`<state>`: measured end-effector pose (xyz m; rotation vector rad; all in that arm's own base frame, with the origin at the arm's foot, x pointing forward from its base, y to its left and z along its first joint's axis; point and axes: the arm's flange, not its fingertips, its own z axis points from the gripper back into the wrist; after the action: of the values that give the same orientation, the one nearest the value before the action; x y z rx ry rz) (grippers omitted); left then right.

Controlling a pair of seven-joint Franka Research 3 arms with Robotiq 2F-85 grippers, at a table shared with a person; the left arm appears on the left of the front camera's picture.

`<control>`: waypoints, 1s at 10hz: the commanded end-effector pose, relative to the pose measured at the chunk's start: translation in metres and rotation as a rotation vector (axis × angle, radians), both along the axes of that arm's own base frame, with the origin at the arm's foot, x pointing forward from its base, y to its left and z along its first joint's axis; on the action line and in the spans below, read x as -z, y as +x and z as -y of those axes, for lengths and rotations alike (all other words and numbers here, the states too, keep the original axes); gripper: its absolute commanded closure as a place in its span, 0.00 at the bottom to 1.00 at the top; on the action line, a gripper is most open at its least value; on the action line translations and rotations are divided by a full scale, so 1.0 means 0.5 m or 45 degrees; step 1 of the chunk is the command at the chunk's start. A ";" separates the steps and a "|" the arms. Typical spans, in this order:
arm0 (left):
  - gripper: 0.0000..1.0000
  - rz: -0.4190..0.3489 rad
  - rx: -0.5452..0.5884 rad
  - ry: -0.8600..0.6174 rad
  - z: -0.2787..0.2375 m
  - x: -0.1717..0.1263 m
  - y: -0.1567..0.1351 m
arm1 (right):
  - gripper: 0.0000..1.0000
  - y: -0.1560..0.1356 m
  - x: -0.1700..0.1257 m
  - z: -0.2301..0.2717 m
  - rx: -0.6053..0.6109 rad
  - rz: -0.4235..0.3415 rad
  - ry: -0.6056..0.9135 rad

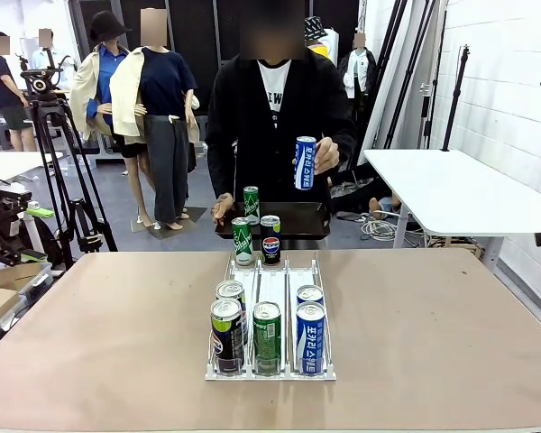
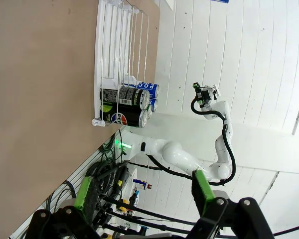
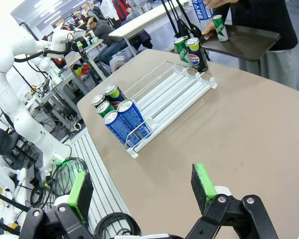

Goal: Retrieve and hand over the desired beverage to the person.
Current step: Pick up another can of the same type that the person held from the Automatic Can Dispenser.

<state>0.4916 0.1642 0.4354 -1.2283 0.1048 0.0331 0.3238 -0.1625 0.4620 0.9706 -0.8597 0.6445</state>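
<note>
At the bottom of the left wrist view the left tool (image 2: 143, 191) is seen with its green-padded fingers (image 2: 84, 194) spread wide apart; nothing is gripped between them and nothing is touched. At the bottom of the right wrist view the right tool (image 3: 142, 186) is also seen wide open and empty, poised above the table (image 3: 259, 129) and well apart from the cans. In the front view a clear rack (image 1: 272, 275) is set on the middle of the table. At its near end, in the lower centre of the frame, five cans are stood in three lanes: a black and green can (image 1: 226, 334) on the left with another can (image 1: 230, 293) just behind it, a green can (image 1: 267, 334) in the middle lane, and a front blue can (image 1: 310, 336) on the right with a second blue can (image 1: 310, 295) just behind it. At the rack's far end a green Sprite can (image 1: 242, 241) and a dark Pepsi can (image 1: 270, 239) are stood side by side. The person (image 1: 270, 117) is seen at the upper centre, beyond the table's far edge. A black tray (image 1: 298, 221) is held low in front of the body by one hand (image 1: 223, 207), and a small green can (image 1: 251, 204) is stood upright on it. A raised blue can (image 1: 305, 162) is held at chest height in the other hand (image 1: 325, 155), right of centre.
</note>
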 end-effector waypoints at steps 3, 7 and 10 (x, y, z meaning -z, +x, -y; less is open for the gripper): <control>0.00 0.006 -0.016 0.011 0.003 0.001 -0.004 | 0.00 0.002 -0.002 -0.003 -0.002 0.011 0.018; 0.00 0.006 -0.016 0.011 0.003 0.001 -0.004 | 0.00 0.002 -0.002 -0.003 -0.002 0.011 0.018; 0.00 0.006 -0.016 0.011 0.003 0.001 -0.004 | 0.00 0.002 -0.002 -0.003 -0.002 0.011 0.018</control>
<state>0.4916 0.1642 0.4354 -1.2283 0.1048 0.0331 0.3238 -0.1625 0.4620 0.9706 -0.8597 0.6445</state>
